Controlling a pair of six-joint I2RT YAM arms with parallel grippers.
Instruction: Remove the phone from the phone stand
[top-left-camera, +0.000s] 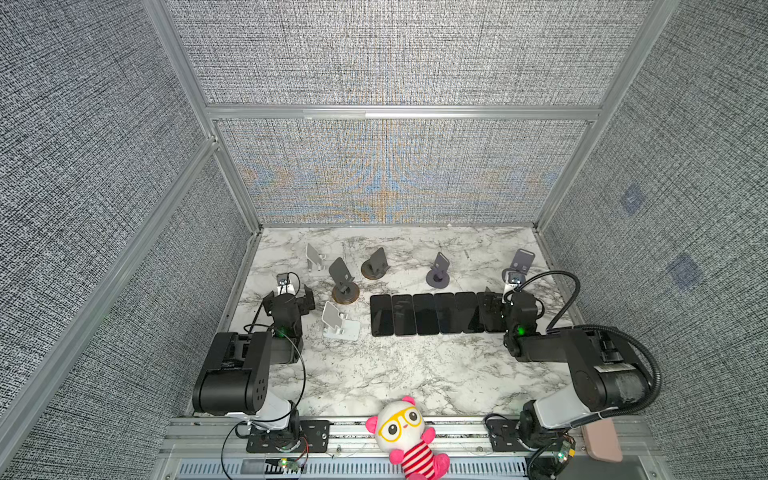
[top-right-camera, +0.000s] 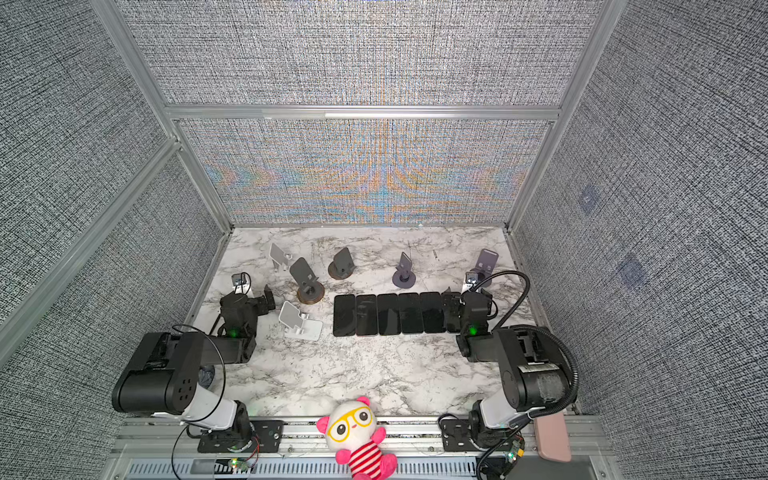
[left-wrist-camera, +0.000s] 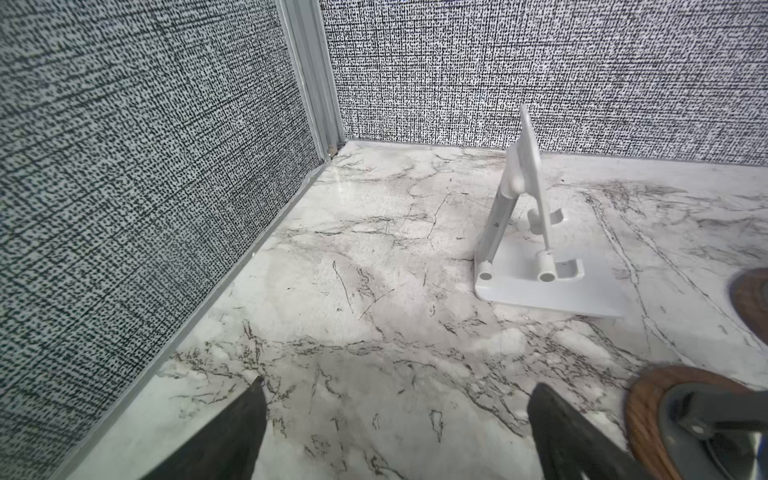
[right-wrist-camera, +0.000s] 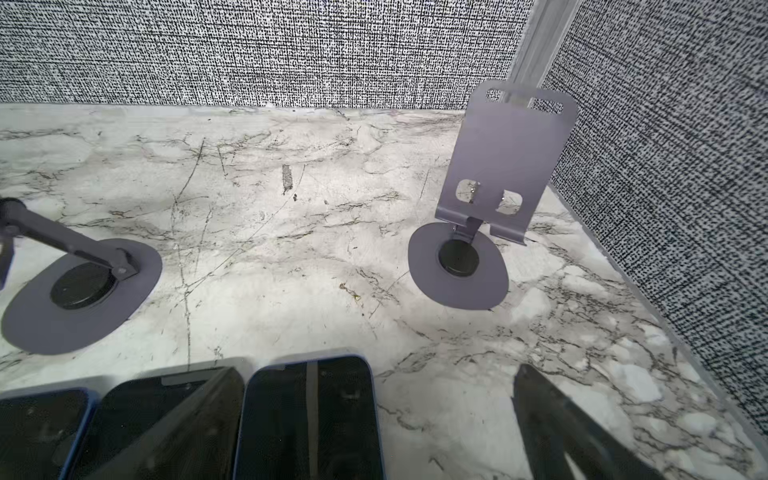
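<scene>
The right gripper (right-wrist-camera: 376, 372) is released and empty, above the right end of a row of six phones (top-left-camera: 435, 313) lying flat on the table (top-left-camera: 415, 374). The left gripper (left-wrist-camera: 397, 386), released too, hangs near the leftmost of six phone stands (top-left-camera: 344, 280). One plush toy (top-left-camera: 405, 436) sits in front.

Marble table (top-left-camera: 395, 374): six dark phones (top-left-camera: 436, 313) lie flat, side by side, from centre toward 3 o'clock. From 9 to 2 o'clock stand white stands (top-left-camera: 340, 324), wood-based stands (top-left-camera: 345, 284) and purple stands (top-left-camera: 438, 272).
</scene>
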